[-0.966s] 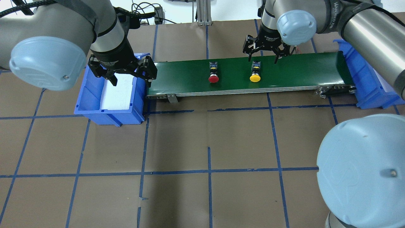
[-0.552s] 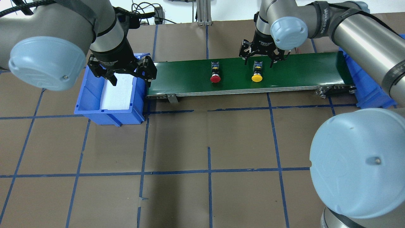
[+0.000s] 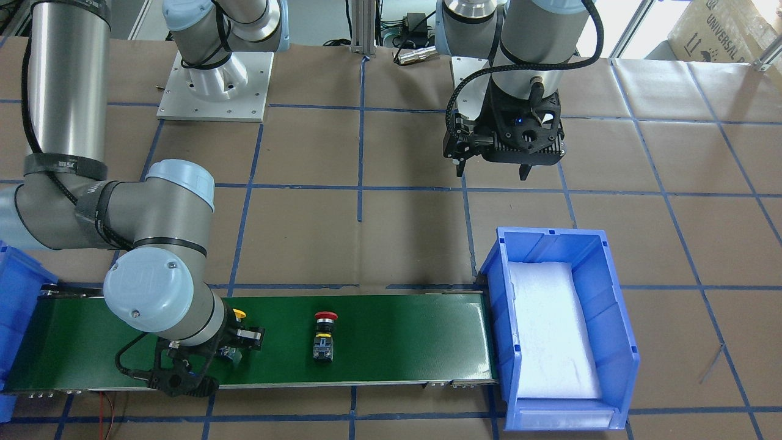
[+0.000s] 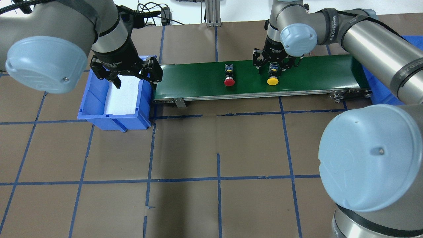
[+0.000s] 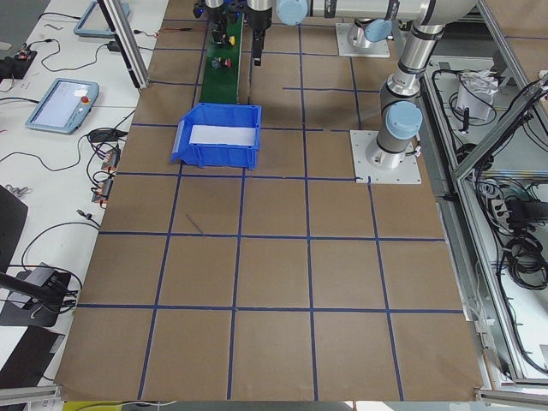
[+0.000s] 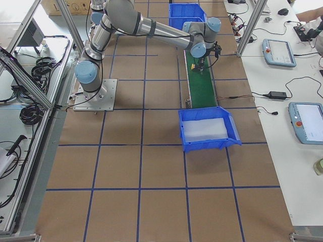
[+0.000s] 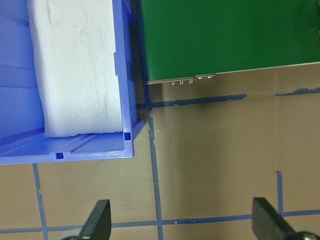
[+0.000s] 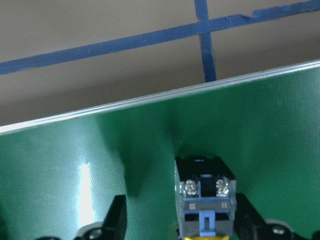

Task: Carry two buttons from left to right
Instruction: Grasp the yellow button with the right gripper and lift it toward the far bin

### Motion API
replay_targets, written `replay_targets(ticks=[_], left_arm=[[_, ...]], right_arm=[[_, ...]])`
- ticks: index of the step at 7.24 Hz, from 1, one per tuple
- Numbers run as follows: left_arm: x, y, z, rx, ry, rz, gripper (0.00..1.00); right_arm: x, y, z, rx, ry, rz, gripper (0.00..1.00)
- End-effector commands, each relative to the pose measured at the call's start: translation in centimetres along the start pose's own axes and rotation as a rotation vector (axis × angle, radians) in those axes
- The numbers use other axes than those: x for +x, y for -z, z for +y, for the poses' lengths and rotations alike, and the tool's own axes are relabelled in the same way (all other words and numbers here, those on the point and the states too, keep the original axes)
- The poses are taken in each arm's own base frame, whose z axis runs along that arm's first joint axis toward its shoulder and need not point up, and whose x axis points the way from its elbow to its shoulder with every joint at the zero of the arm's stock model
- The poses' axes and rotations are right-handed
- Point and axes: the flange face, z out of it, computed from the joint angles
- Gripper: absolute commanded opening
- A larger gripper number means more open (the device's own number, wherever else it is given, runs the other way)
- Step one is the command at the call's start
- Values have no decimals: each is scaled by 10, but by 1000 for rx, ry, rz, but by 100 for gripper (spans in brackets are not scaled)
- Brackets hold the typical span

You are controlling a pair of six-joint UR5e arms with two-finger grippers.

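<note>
Two buttons lie on the green conveyor belt [image 4: 198,82]: the red button [image 4: 229,81] near the middle and the yellow button [image 4: 272,81] to its right. My right gripper [image 4: 273,68] is low over the belt, open, with a finger on each side of the yellow button's switch body [image 8: 205,200]; the left finger stands clear of it. In the front-facing view the right wrist hides most of the yellow button [image 3: 238,314], while the red button [image 3: 325,316] is in plain sight. My left gripper [image 4: 132,77] hangs open and holds nothing above the bare table beside the left blue bin [image 4: 99,114].
The left blue bin [image 3: 623,354] holds a white foam pad [image 7: 75,65] and abuts the belt's left end. Another blue bin [image 4: 380,96] sits at the belt's right end. Brown paper with blue tape lines covers the table [image 4: 218,148].
My right gripper has come down until it straddles the yellow button's body. Both buttons have shifted slightly to the right on the belt. The left gripper has barely moved.
</note>
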Motion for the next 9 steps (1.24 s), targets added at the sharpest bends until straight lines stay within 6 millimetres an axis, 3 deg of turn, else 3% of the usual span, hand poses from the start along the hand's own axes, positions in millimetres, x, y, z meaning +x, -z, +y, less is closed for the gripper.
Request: replay_targets(ticks=[1, 2, 3, 4, 7, 9], left_arm=[[-1, -1, 2, -1, 1, 0, 100], [-2, 0, 2, 0, 3, 0, 100], [-8, -1, 1, -3, 16, 5, 100], [-10, -2, 0, -5, 20, 5, 100], [-9, -2, 1, -6, 16, 5, 100], [-8, -2, 2, -6, 15, 7, 100]], right_arm=[[9, 13, -6, 25, 32, 87, 12], [12, 25, -10, 38, 30, 83, 10], [13, 54, -15, 55, 77, 98, 9], [30, 75, -30, 79, 144, 110, 9], [172, 86, -68, 52, 217, 94, 6], [267, 109, -76, 68, 270, 105, 6]])
